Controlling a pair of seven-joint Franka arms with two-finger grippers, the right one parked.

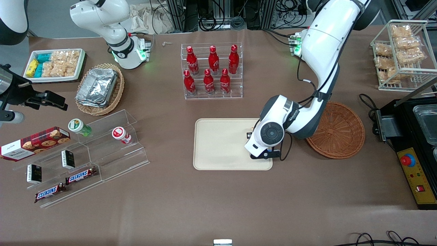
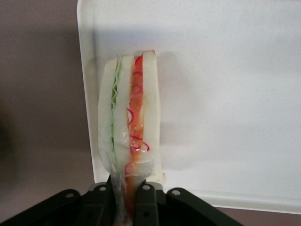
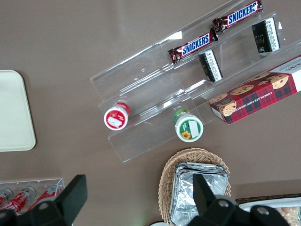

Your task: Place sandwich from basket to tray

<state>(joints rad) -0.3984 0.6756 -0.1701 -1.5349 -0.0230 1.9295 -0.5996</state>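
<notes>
My gripper point(image 2: 126, 190) is shut on the plastic wrap of the sandwich point(image 2: 129, 122), a wedge of white bread with green and red filling. It holds the sandwich over the edge of the cream tray point(image 2: 225, 94). In the front view the arm's wrist point(image 1: 269, 135) hangs over the tray point(image 1: 222, 143) at its edge nearest the basket and hides the sandwich. The reddish-brown wicker basket point(image 1: 338, 131) sits empty beside the tray, toward the working arm's end of the table.
A clear rack of red bottles point(image 1: 211, 71) stands farther from the front camera than the tray. A clear stepped shelf with snacks point(image 1: 82, 153) and a tan basket of foil containers point(image 1: 99, 89) lie toward the parked arm's end. A black machine point(image 1: 416, 147) stands beside the basket.
</notes>
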